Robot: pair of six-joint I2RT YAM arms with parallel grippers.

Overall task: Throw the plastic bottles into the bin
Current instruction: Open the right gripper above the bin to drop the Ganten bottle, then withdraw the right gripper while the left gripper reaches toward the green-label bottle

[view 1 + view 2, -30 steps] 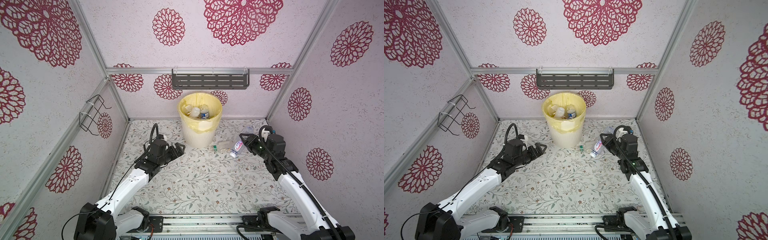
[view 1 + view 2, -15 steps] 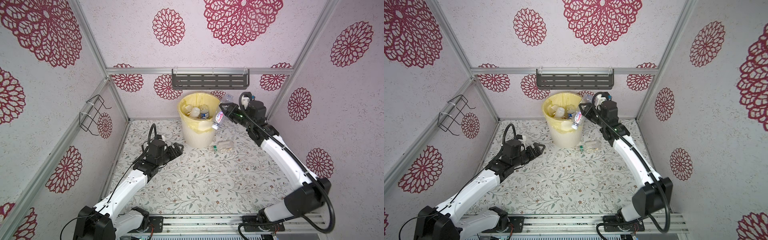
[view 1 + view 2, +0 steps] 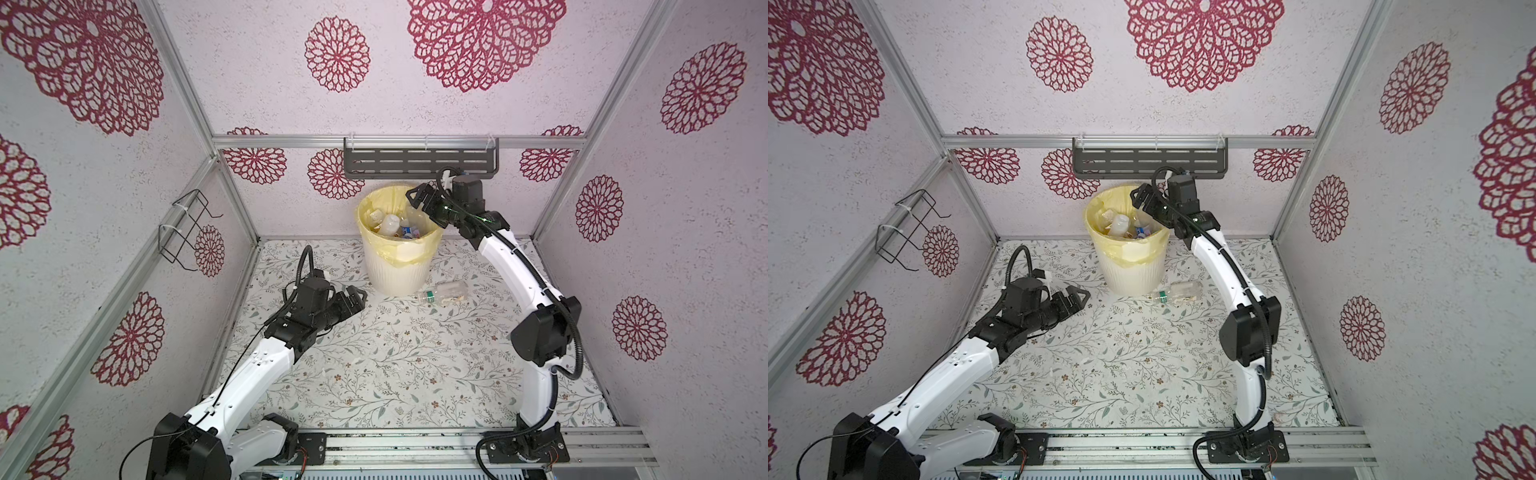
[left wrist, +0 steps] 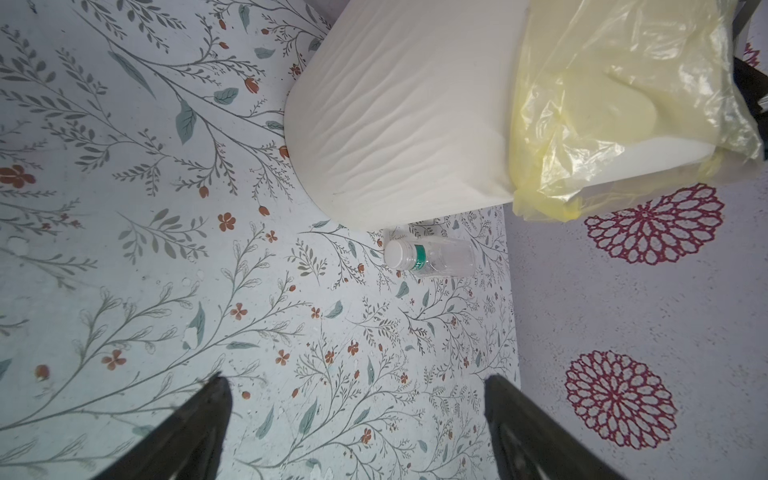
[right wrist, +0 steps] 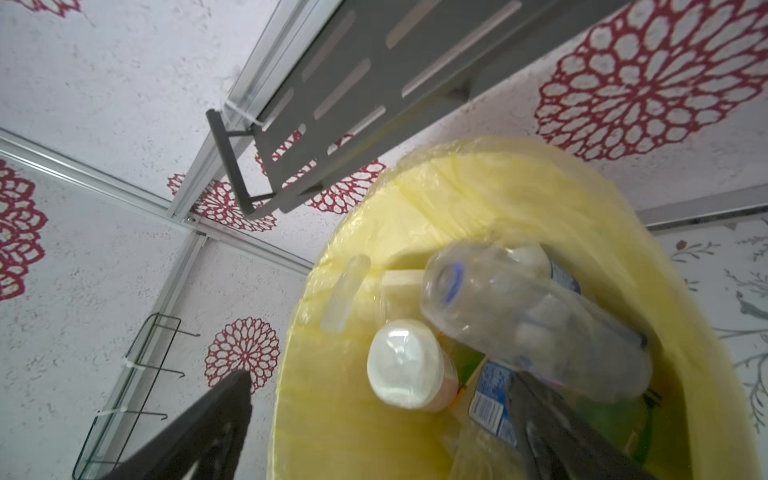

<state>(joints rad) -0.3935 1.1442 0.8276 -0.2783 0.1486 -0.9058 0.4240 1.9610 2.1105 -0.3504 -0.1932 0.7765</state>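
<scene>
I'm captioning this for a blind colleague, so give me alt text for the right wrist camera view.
The bin, lined with a yellow bag, seen from above, holds several plastic bottles, a blurred clear bottle uppermost. The dark fingers of the right end effector stand wide apart over it, holding nothing. A grey shelf hangs on the flowered wall behind.

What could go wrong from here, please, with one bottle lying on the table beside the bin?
1. The bottle lies on its side close by the base of the bin. A reach by the open left tool might roll it away or shove the bin.
2. The open right tool hangs at the rim, near the yellow bag. Pulling back could snag the bag.
</scene>
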